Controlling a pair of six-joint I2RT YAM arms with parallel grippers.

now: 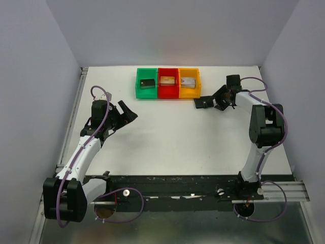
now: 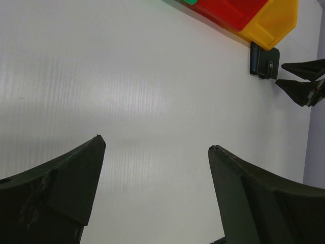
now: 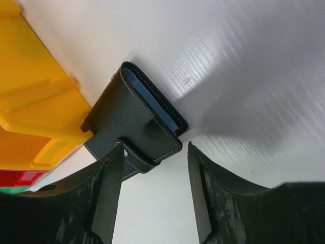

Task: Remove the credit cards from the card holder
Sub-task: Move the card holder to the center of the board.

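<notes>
The card holder (image 1: 203, 102) is a black wallet that lies closed on the white table, just right of the yellow bin. In the right wrist view (image 3: 134, 119) its blue lining shows along one edge and a snap tab wraps its near edge. No credit cards show; they are hidden. My right gripper (image 1: 217, 100) is open right beside the wallet. In its own view (image 3: 156, 147) one fingertip (image 3: 114, 157) is at the snap tab and the other is over bare table. My left gripper (image 1: 129, 113) is open and empty (image 2: 156, 142) over the left of the table, far from the wallet (image 2: 263, 61).
A green bin (image 1: 147, 83), a red bin (image 1: 168, 82) and a yellow bin (image 1: 188, 82) stand in a row at the back, each holding a small block. The yellow bin's corner (image 3: 45, 109) touches the wallet. The right gripper (image 2: 280, 73) shows in the left wrist view.
</notes>
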